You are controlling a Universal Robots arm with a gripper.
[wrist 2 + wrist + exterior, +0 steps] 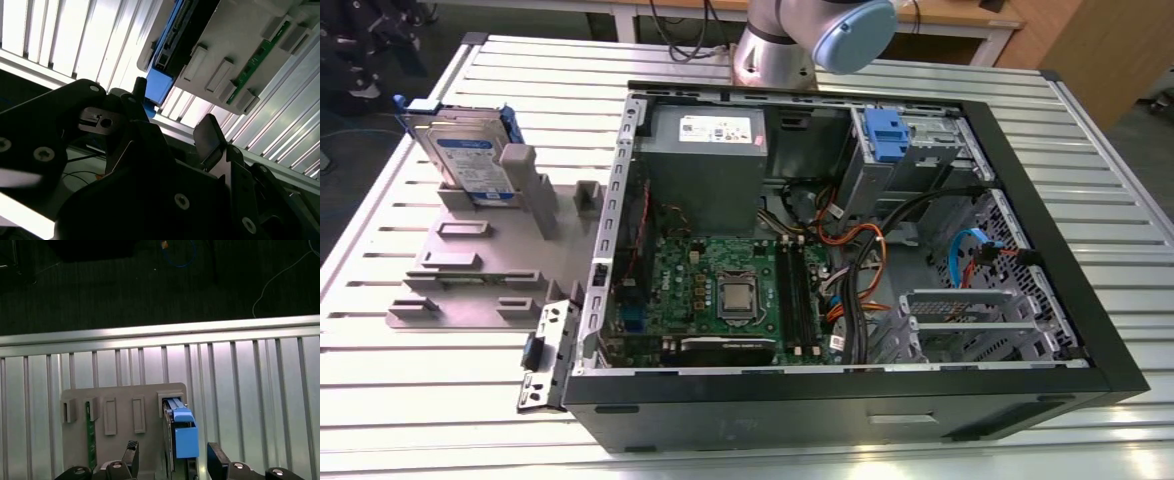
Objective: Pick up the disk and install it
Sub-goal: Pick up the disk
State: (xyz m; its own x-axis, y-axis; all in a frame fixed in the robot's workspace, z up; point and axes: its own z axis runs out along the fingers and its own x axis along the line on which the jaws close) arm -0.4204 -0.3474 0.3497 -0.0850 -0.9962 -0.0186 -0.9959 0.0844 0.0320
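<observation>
Upright, the disk (460, 160) stands beside a grey post (520, 178).

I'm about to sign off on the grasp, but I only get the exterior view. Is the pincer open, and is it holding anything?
Observer: It's open. In the second wrist view, the pincer has its fingers spread wide and holds nothing.
Operator: Good. Is it lined up with the disk?
Observer: Yes, as far as I can judge. In the first wrist view, the blue-framed end of the disk lies between the two fingers with a gap on each side. I can't tell how high the pincer sits above it.
</observation>
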